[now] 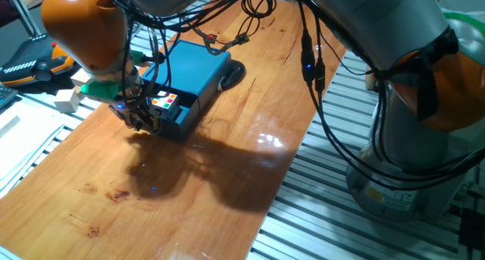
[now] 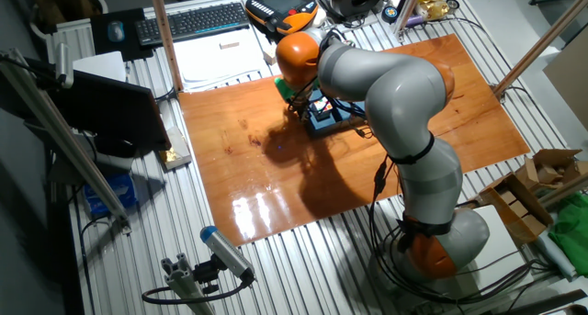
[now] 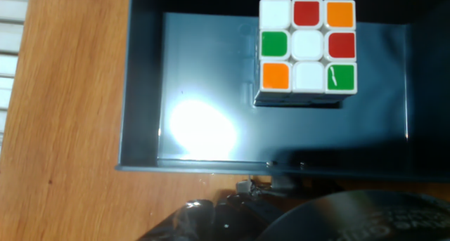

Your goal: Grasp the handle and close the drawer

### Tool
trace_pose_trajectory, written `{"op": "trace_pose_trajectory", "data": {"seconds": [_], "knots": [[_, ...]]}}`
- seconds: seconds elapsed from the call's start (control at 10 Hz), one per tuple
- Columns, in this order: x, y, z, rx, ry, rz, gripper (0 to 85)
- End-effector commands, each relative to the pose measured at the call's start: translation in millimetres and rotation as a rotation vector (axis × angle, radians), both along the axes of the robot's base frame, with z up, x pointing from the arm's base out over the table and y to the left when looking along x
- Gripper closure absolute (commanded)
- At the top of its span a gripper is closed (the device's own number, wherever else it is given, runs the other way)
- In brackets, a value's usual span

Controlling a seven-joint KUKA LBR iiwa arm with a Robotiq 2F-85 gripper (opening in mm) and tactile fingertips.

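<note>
Handle: we cannot make out the knob itself; it should sit on the front panel, hidden under our gripper (image 1: 142,120)
Drawer (image 3: 211,93): pulled out of the blue casing (image 1: 193,67); a puzzle cube (image 3: 307,48) rests inside
Jaws: at the drawer front; we cannot tell whether they clasp anything
Progress: we judge closing not yet done; the push inward remains
Table (image 1: 227,207): wooden, bearing the casing
</note>
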State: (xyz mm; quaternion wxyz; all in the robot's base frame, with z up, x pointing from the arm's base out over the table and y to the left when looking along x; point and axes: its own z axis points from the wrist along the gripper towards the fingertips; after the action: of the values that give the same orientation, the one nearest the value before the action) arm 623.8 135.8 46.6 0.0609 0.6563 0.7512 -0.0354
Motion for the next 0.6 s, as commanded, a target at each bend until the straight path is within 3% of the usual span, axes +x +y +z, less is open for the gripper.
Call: {"op": "trace_pose_trajectory", "data": {"seconds": [0.0,0.5], "knots": [[0.3,-0.7,0.4,0.003,0.000,0.001,83.0],[-0.1,-3.4,1.4,0.017,0.005,0.003,83.0]]}}
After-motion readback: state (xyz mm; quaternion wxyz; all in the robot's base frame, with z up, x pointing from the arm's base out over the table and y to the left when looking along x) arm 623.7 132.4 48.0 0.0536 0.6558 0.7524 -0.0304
